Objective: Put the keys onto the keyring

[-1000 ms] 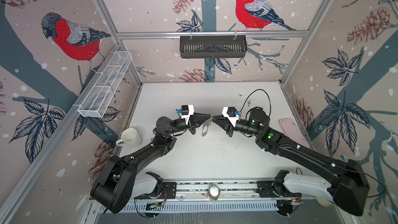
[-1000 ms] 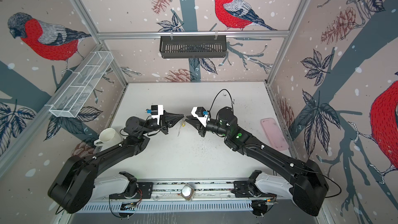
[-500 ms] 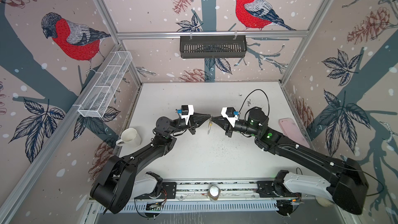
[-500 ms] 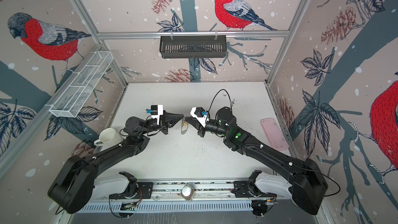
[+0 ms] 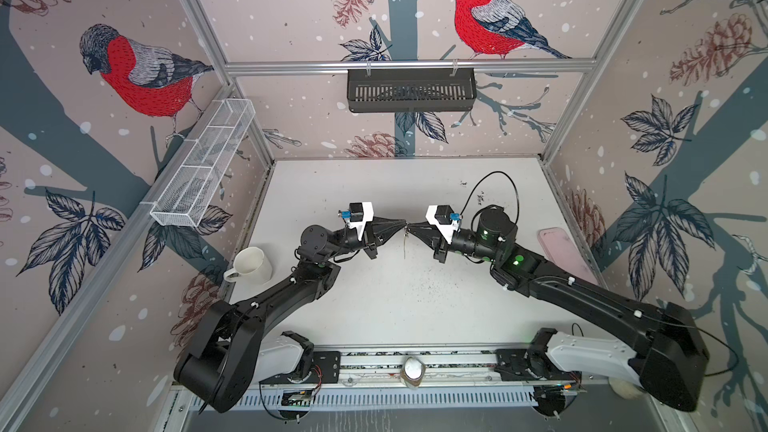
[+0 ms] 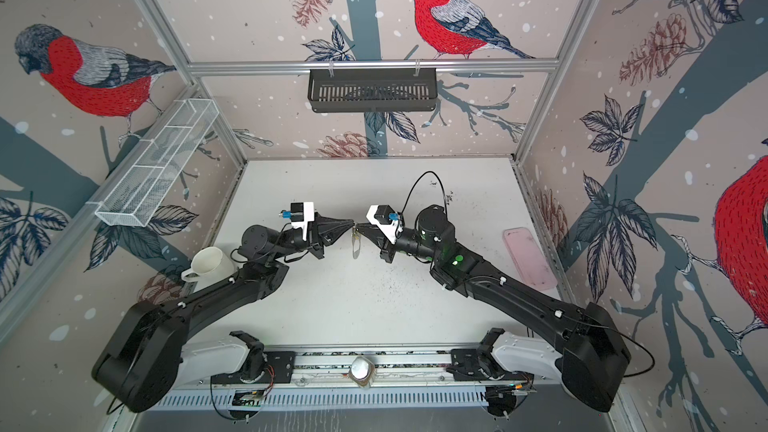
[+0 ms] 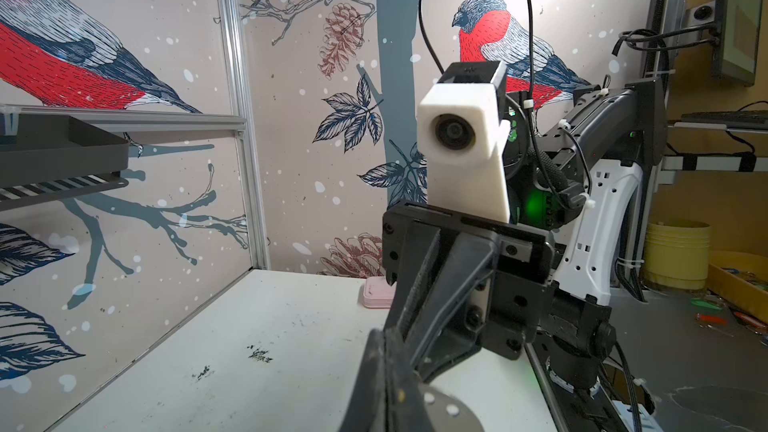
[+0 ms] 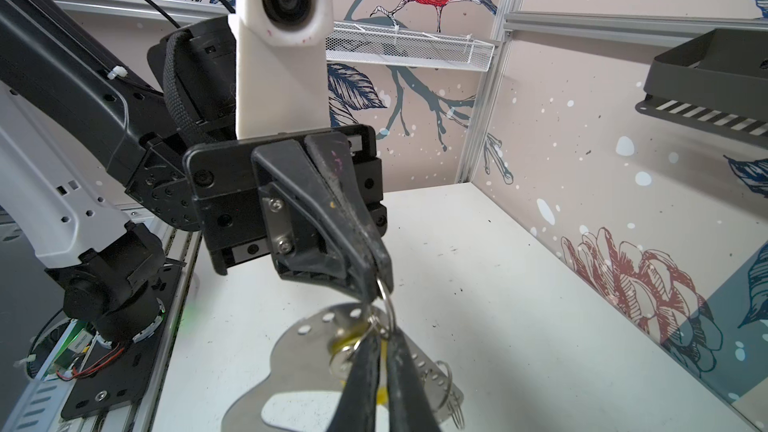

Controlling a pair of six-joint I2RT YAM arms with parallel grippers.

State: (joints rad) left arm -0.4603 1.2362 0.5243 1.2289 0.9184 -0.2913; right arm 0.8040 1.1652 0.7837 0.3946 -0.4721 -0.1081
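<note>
Both grippers meet tip to tip above the middle of the table in both top views. The left gripper (image 5: pixel 401 224) (image 6: pixel 351 224) is shut on the top of the keyring (image 8: pixel 295 367), a flat grey plate with a row of holes and a big cut-out. The plate hangs below the tips and shows edge-on in a top view (image 5: pixel 405 243). My right gripper (image 5: pixel 412 227) (image 8: pixel 380 338) is shut on the keys; the yellow tag (image 8: pixel 382 394) shows between its fingers, right against the plate's holes. A metal ring (image 8: pixel 385 299) sits at the left fingertips. The left wrist view shows the plate's edge (image 7: pixel 453 417).
A white mug (image 5: pixel 249 265) stands by the left arm. A pink case (image 5: pixel 565 251) lies at the table's right edge. A black basket (image 5: pixel 411 89) hangs on the back wall, a white wire basket (image 5: pixel 203 168) on the left wall. Spare rings (image 8: pixel 446 371) hang from the plate.
The right gripper has barely moved, its tips still meeting the left gripper's, and its jaws have narrowed. The hanging plate has turned from broadside to edge-on in the top left view.
</note>
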